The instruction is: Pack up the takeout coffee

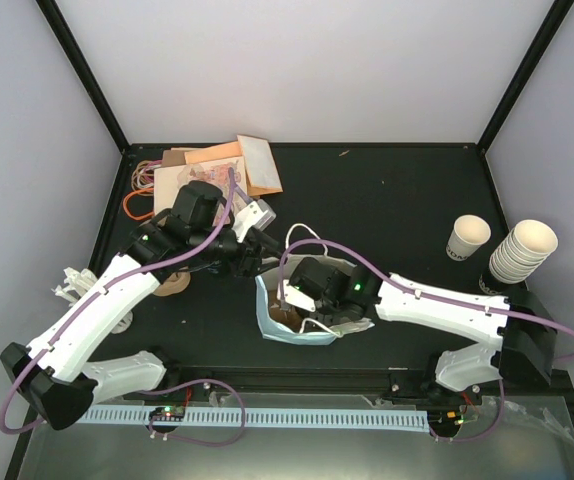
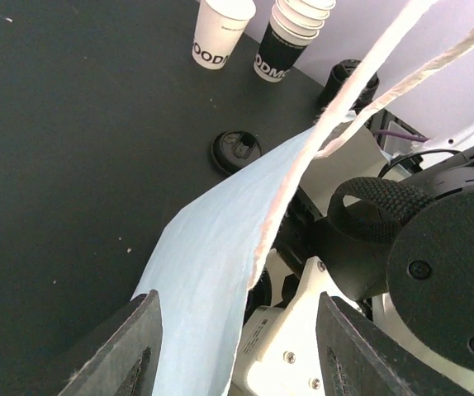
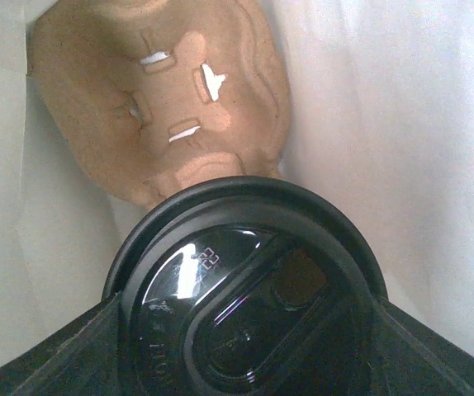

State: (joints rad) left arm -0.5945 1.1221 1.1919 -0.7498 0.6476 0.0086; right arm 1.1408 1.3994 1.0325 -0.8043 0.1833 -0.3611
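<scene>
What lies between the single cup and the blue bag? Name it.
A black lid-like disc that is part of the right arm, shown in the left wrist view.

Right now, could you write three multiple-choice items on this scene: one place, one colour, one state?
1. The pulp cup carrier lies: A) inside the paper bag B) on a shelf C) on the floor.
2. The takeout coffee is capped in: A) white B) black C) red.
3. The right gripper is: A) open, empty B) shut on the takeout coffee C) out of view.
Answers: 1A, white bag walls surround it; 2B, a glossy black disc tops it; 3B, the cup sits clamped between its jaws.
</scene>
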